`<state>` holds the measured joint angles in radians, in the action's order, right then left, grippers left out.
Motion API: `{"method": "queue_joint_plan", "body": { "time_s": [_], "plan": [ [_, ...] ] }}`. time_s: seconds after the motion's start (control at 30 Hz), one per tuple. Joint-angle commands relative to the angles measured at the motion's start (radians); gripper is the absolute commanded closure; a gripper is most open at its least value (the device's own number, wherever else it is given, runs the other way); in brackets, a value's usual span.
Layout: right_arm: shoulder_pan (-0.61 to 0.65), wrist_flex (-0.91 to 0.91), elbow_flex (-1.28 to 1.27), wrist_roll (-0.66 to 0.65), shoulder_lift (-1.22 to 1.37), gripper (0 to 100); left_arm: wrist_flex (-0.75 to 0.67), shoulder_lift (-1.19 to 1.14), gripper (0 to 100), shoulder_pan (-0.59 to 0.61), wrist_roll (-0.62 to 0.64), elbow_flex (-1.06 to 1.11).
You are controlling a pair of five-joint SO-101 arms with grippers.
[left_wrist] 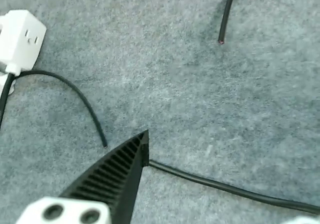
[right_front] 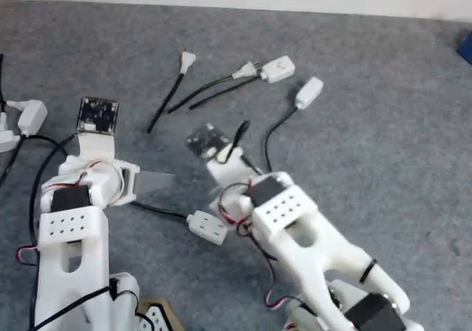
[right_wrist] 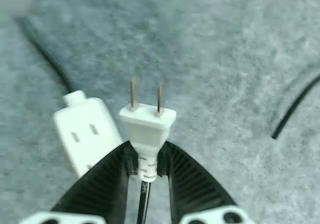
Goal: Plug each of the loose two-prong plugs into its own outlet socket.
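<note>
The right tool (right_wrist: 147, 156) is closed on a white two-prong plug (right_wrist: 147, 121), pinching the narrow neck where the black cord leaves the body. The plug sits in line with the tool. Its long axis runs straight out from between the fingers, the two metal prongs (right_wrist: 134, 94) point away from the tool, and the cord trails back between the fingers.

Just beside the plug, a white outlet socket (right_wrist: 85, 131) lies on the grey desk (right_wrist: 240, 59). Its slotted face is turned up and its long axis runs roughly the same way as the plug's. I cannot tell whether the two touch. The prongs are free and point past the socket, not into its slots. The socket's black cord leads off from its far end.

The left tool (left_wrist: 142, 144) is open and holds nothing. Its black finger (left_wrist: 120, 174) ends just beside a black cord (left_wrist: 225, 186) that crosses the desk. Farther out lies another white socket (left_wrist: 20, 37).

Toward the far side of the desk in the high view, a loose plug (right_front: 186, 60) points its prongs away from the arms, and its cord slants back toward them. Near it, a second plug (right_front: 245, 71) lies loose beside a square socket (right_front: 278, 68), and one more socket (right_front: 310, 91) lies alone.
</note>
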<state>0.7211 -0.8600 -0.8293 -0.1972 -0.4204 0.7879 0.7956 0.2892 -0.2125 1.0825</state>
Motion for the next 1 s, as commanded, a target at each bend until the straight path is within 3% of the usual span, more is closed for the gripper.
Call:
{"method": "queue_joint_plan", "body": {
  "time_s": [0.0, 0.3, 0.47, 0.73, 0.97],
  "plan": [
    [0.042, 0.036, -0.002, 0.02, -0.053, 99.2, -0.011, 0.012, 45, -0.073, 0.0, -0.039],
    [0.035, 0.17, -0.136, 0.015, -0.062, 99.2, 0.304, 0.01, 45, -0.2, 0.0, -0.245],
    [0.051, 0.153, -0.136, 0.021, -0.119, 99.2, 0.302, 0.004, 45, -0.231, 0.0, -0.211],
    [0.131, -0.125, -0.07, 0.055, -0.421, 99.2, 0.281, 0.002, 45, -0.234, 0.0, -0.177],
    [0.131, -0.255, -0.018, 0.054, -0.533, 99.2, 0.213, 0.002, 45, -0.234, 0.0, -0.099]
  ]
}}
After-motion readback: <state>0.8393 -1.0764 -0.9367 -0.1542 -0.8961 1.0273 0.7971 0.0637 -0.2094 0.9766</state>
